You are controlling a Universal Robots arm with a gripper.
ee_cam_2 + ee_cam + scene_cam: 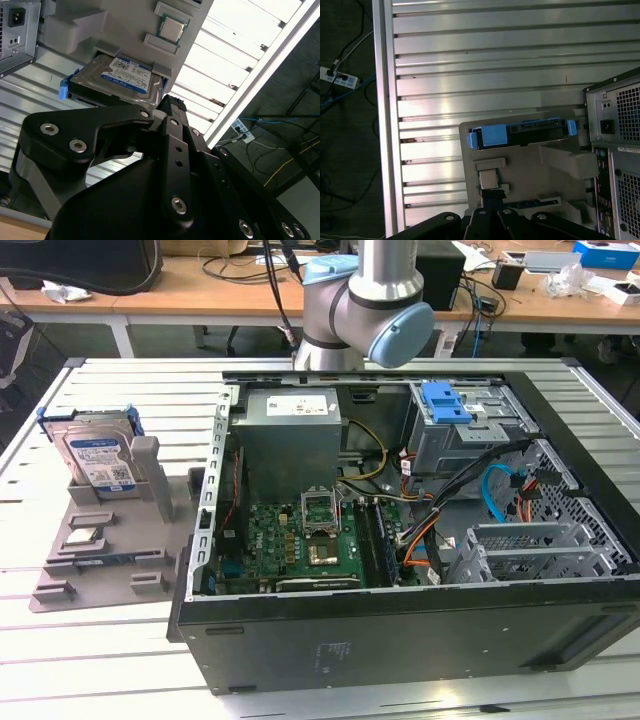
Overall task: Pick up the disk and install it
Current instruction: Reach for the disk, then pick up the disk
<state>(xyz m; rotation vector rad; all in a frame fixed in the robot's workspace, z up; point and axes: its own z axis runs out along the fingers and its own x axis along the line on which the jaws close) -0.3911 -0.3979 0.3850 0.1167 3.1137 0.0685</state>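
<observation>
Exterior view has the disk [95, 453] standing on edge in a grey holder [110, 540] at the frame's left, beside the open case [400, 635], while in the second wrist view the gripper [171, 103] hangs apart from it, jaws closed on nothing.

- The disk [98, 455]: silver metal, white-and-blue label, blue rails.
- Its holder [100, 565]: plain grey.
- Computer case [400, 650]: black; motherboard [290, 540] green; drive-cage latch [445, 402] blue.
- Cables [495, 495]: blue, orange, yellow, black.
- Table [110, 660]: silvery, striped with slats.
- Arm [385, 285]: silver, pale-blue caps.
</observation>
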